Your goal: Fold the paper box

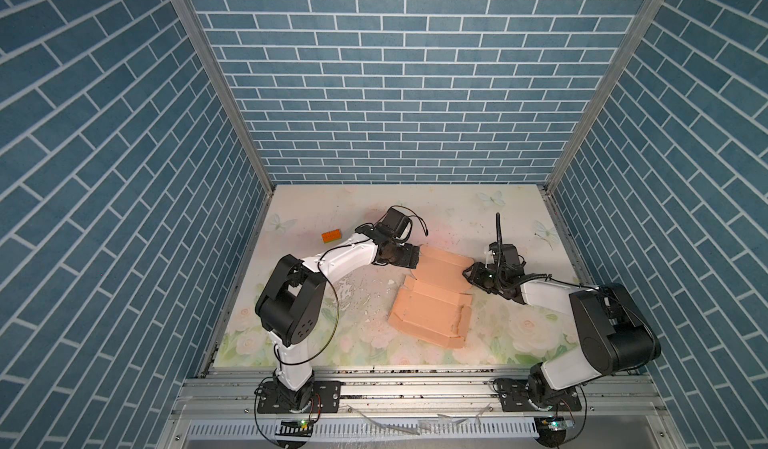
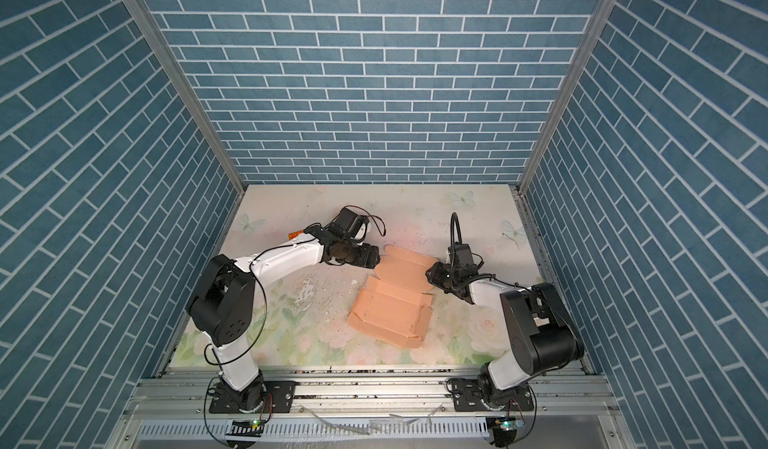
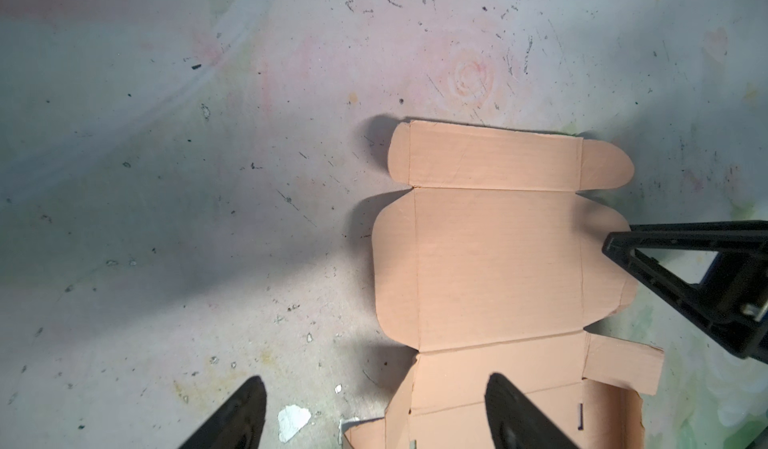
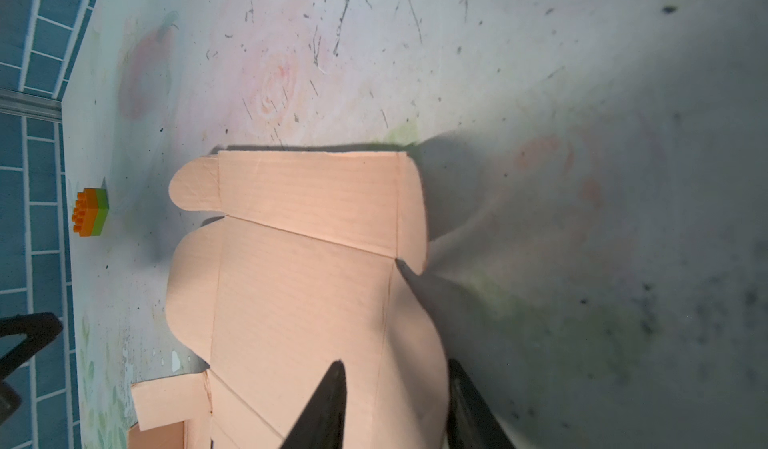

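Observation:
The paper box [image 1: 432, 301] [image 2: 390, 305] is a peach cardboard sheet in the middle of the table. Its near half has low walls raised; its lid panel [image 3: 498, 260] [image 4: 299, 293] lies flat towards the back. My left gripper [image 1: 415, 257] [image 3: 375, 378] hovers open at the lid's left edge, one finger over the cardboard and one over the table. My right gripper [image 1: 469, 274] [image 4: 395, 361] straddles the lid's rounded right side flap, which curves up between its fingers. A gap still shows between the jaws.
An orange-and-green toy brick [image 1: 331, 236] [image 4: 91, 212] sits at the back left, behind the left arm. White chips and scuffs [image 3: 293, 422] mark the flowered table top. Blue brick-pattern walls enclose three sides, and a metal rail [image 1: 415, 388] runs along the front.

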`<state>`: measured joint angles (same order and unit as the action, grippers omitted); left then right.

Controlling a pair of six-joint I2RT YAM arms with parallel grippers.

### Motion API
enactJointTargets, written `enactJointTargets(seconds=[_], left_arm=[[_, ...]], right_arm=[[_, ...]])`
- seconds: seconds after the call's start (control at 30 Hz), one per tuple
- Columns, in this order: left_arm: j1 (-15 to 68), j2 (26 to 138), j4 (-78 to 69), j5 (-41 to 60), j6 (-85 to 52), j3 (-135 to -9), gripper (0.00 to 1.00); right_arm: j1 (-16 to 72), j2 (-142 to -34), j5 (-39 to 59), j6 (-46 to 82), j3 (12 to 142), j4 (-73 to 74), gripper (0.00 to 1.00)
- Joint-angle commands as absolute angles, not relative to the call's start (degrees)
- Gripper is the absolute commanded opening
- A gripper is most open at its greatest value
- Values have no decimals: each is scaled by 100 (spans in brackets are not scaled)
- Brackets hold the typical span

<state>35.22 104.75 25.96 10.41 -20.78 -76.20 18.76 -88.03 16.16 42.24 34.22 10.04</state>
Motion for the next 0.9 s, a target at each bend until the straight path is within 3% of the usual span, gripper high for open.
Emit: enactJointTargets(seconds=[0.0, 0.37, 0.77, 0.87], left_arm=[[3507, 10465, 2379, 1174, -2247, -7540, 85], [3519, 10670, 2300, 1348, -2433, -7563, 84], [3518, 10165, 2813, 967, -2301, -7219, 83], [3516, 9935, 2947, 824, -2255, -7056, 84]], right_arm=[[1918, -8909, 1574, 4386, 3376, 1160, 40], [1942, -9114, 1617, 4403, 3480, 1369, 27], [2024, -9171, 1617, 4418, 3462, 1753, 0], [2039, -9168, 1593, 4356, 3534, 1749, 0]])
